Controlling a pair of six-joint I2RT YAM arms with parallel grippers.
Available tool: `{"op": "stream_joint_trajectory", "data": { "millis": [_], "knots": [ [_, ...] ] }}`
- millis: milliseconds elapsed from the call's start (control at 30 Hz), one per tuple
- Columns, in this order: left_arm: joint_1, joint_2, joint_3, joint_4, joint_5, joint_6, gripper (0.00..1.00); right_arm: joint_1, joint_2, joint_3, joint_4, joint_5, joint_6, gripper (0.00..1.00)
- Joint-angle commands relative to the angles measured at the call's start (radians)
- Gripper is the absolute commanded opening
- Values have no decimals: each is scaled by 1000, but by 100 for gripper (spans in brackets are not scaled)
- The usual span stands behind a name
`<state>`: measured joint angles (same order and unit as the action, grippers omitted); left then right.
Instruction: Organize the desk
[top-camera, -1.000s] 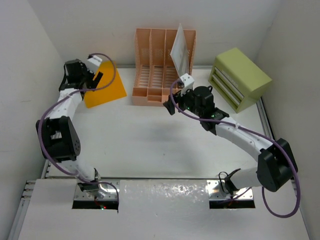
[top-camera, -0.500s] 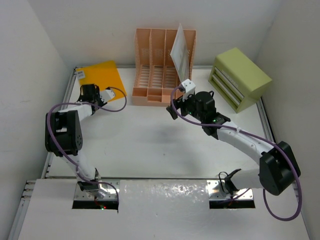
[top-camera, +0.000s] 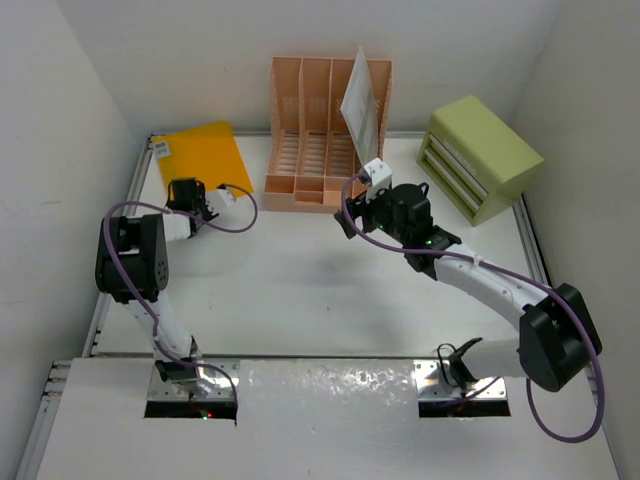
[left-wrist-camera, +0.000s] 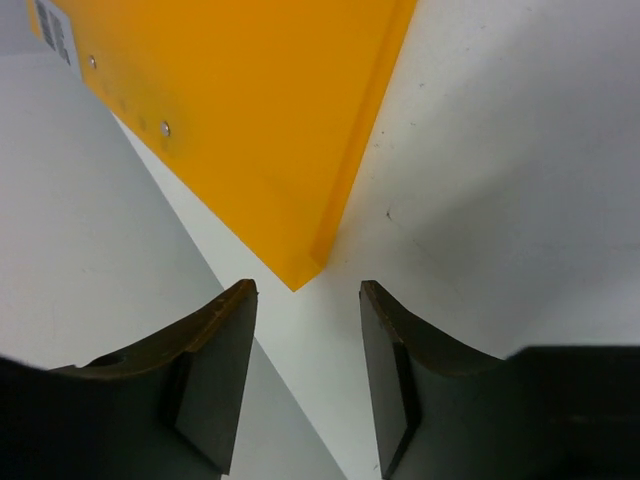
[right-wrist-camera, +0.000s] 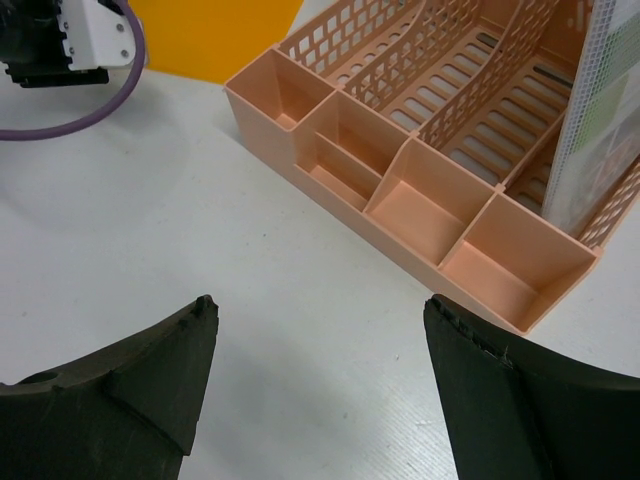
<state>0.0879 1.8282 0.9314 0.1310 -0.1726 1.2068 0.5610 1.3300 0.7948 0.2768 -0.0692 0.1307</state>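
Note:
The white desk (top-camera: 300, 290) fills the top view. An orange folder (top-camera: 195, 152) lies flat on it at the back left corner. My left gripper (top-camera: 183, 188) is low over the desk at the folder's near edge, open and empty. In the left wrist view a corner of the folder (left-wrist-camera: 250, 120) lies just ahead of the gripper (left-wrist-camera: 305, 300), touching neither finger. My right gripper (top-camera: 347, 213) is open and empty in front of the peach file rack (top-camera: 325, 150). In the right wrist view the gripper (right-wrist-camera: 318, 315) hovers over bare desk, short of the rack (right-wrist-camera: 420, 200).
A white mesh-patterned sleeve (top-camera: 360, 100) stands in the rack's right slot, also in the right wrist view (right-wrist-camera: 600, 110). A lime-green drawer box (top-camera: 482, 155) sits at the back right. Walls close the desk on the left, back and right. The left arm's purple cable (right-wrist-camera: 90, 110) loops nearby.
The orange folder, under my left gripper a second ago, still lies flat at the back left. The left gripper has begun closing and dropped low. The right arm barely moved.

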Motion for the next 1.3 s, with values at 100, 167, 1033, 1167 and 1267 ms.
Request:
{"op": "stream_joint_trajectory", "data": {
  "millis": [100, 167, 1033, 1167, 1267],
  "knots": [
    [-23, -9, -84, 268, -37, 3, 42, 7, -41, -6, 47, 11, -11, 82],
    [-30, -4, -120, 336, -56, 17, 42, 7, -45, -6, 50, 14, -11, 82],
    [-53, 161, -154, 651, -186, 91, 35, 7, -89, -22, 44, 8, -25, 82],
    [-51, 203, -131, 691, -200, 119, 34, 7, -106, -25, 33, 17, -31, 82],
    [-50, 236, -112, 742, -206, 135, 34, 7, -118, -37, 41, 19, -32, 82]
  ]
}}
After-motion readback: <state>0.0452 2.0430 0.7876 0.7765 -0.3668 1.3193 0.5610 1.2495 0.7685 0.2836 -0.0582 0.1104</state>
